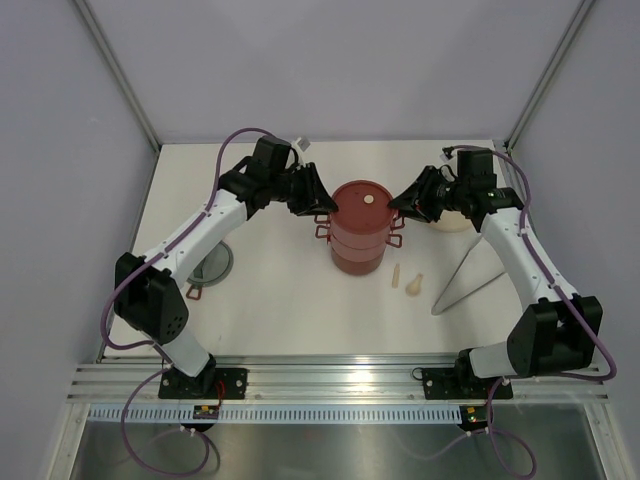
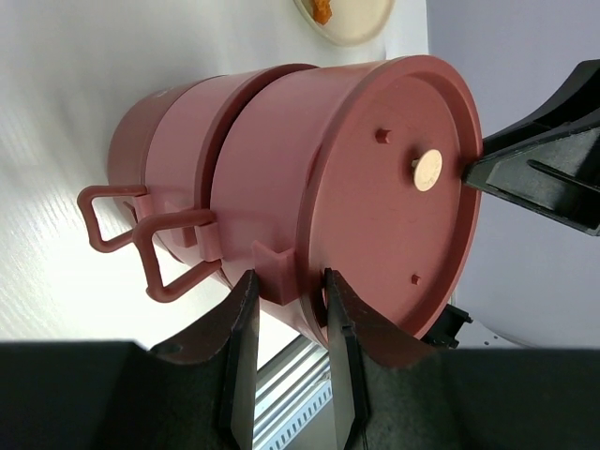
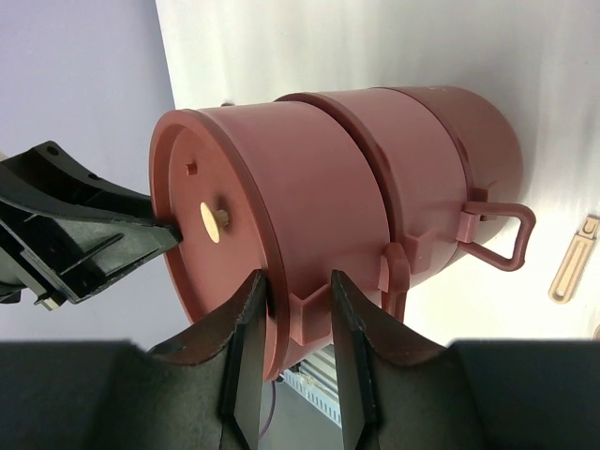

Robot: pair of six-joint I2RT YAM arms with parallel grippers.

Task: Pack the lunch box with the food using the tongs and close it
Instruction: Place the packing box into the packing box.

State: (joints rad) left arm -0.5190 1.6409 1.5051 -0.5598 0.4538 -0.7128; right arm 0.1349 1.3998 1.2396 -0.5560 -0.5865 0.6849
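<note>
The lunch box [image 1: 358, 225] stands as a stack of three dark-red bowls in the middle of the table, a dark-red lid with a beige knob [image 1: 370, 199] on top. My left gripper [image 1: 322, 205] comes at the top bowl from the left. Its jaws pinch that bowl's rim and a small side lug [image 2: 278, 272]. From the right, my right gripper [image 1: 400, 205] pinches the rim and lug [image 3: 307, 314] on the opposite side. The silver tongs [image 1: 465, 280] lie on the table to the right. An orange piece of food [image 2: 322, 9] sits on the cream plate [image 2: 361, 23].
A grey lid [image 1: 212, 265] lies at the left, partly under my left arm, with a small red handle [image 1: 193, 292] beside it. Two beige pieces [image 1: 414, 285] lie between the stack and the tongs. The cream plate [image 1: 450, 224] is mostly hidden behind my right arm.
</note>
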